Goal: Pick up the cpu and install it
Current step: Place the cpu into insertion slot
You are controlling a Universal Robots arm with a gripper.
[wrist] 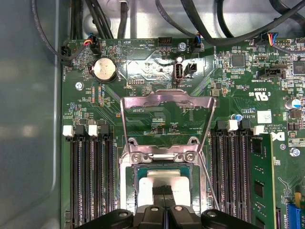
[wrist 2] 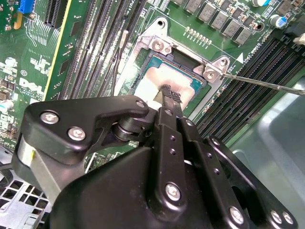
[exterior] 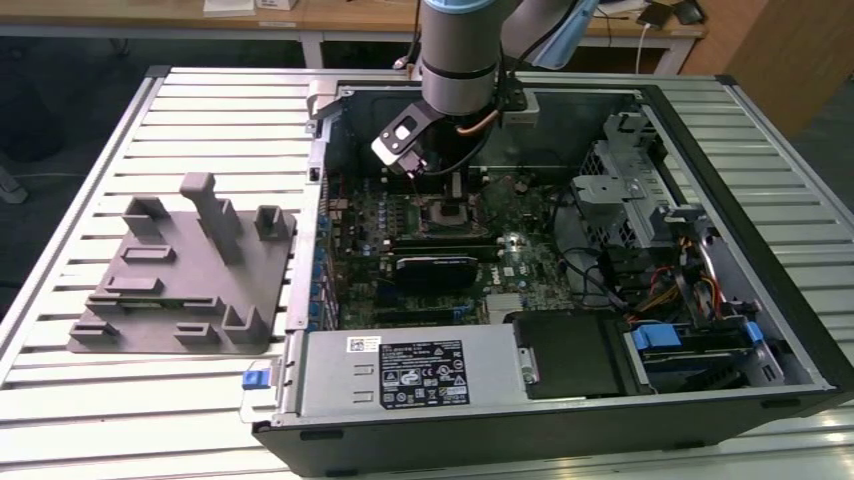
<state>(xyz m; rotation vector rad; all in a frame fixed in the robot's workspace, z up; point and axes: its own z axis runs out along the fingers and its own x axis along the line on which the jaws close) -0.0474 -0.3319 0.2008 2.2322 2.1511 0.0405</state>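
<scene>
The cpu [wrist 2: 151,80] is seen as a flat square chip with a pale silvery top and a thin green rim. It is seated flat inside the metal-framed socket [wrist: 127,172] on the motherboard [wrist: 143,67]. The end effector [wrist 2: 167,91] is held over its middle, fingers brought together with nothing clamped between them; contact with the chip cannot be told. The socket is flanked closely by memory slots [wrist: 90,181], and its load plate [wrist: 167,102] is swung up, leaving the top open.

We see hand [wrist: 164,192], fingertips pressed together, tips on cpu [wrist: 147,191] lying in socket [wrist: 125,183]; load plate [wrist: 167,98] raised; memory slots [wrist: 90,181] flank both sides.
</scene>
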